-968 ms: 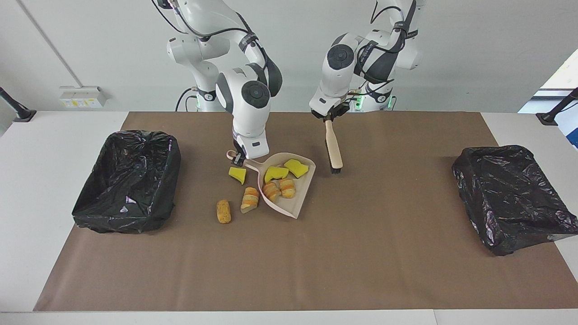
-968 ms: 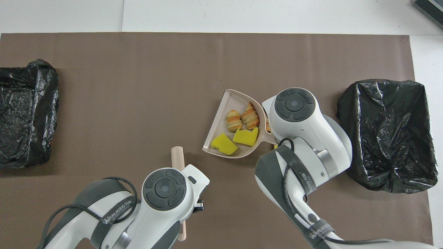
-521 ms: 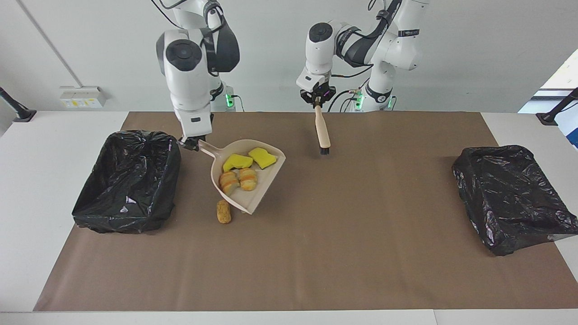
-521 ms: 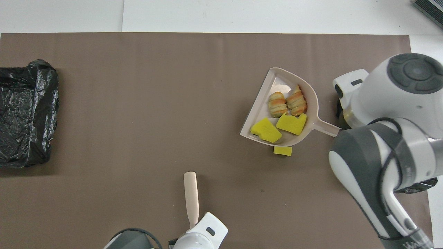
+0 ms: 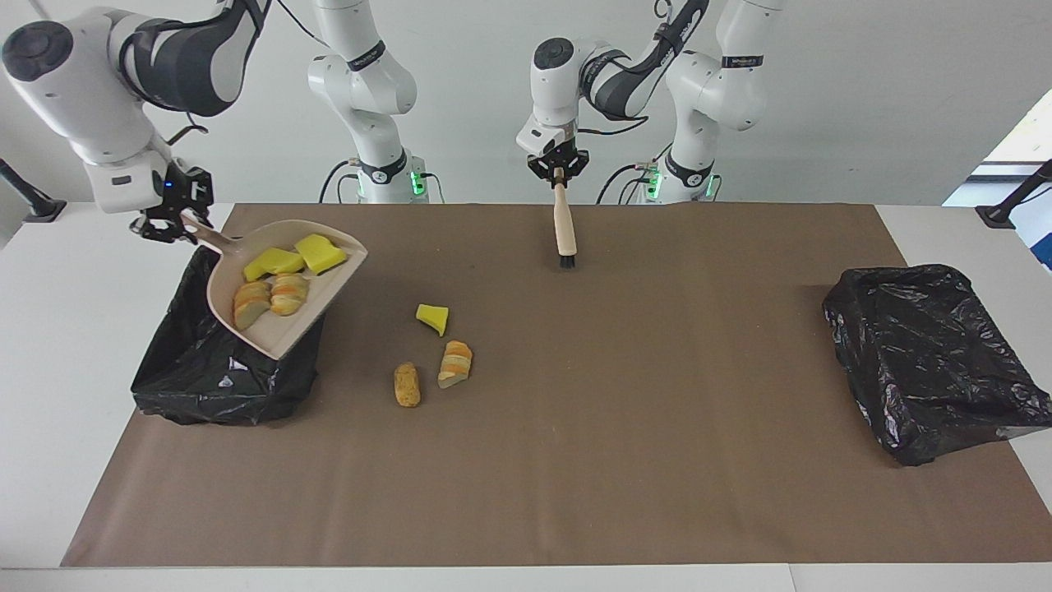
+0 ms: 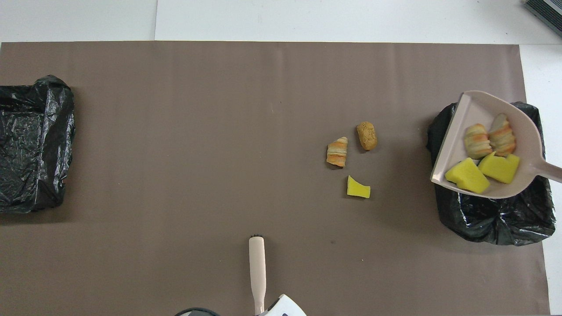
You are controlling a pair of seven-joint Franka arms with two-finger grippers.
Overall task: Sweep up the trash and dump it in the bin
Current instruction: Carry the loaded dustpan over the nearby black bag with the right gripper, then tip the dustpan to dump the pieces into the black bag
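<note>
My right gripper [image 5: 168,222] is shut on the handle of the beige dustpan [image 5: 283,329], holding it tilted in the air over the black-lined bin [image 5: 181,370] at the right arm's end. Two yellow sponge wedges [image 5: 297,256] and two orange-striped pieces [image 5: 269,298] of trash lie in the dustpan [image 6: 472,107]. On the mat lie a yellow wedge [image 5: 433,317], a striped piece [image 5: 454,363] and a brown nugget [image 5: 406,384]. My left gripper [image 5: 559,168] is shut on the brush [image 5: 564,230], which hangs bristles down over the mat's edge nearest the robots.
A second black-lined bin [image 5: 929,353] stands at the left arm's end of the table. The brown mat [image 5: 657,460] covers most of the white table. In the overhead view the brush [image 6: 257,267] points away from the robots.
The right arm lifted the loaded dustpan off the mat and carried it over the bin. The left arm lowered the brush and drew it back toward the robots. Three loose pieces stayed put.
</note>
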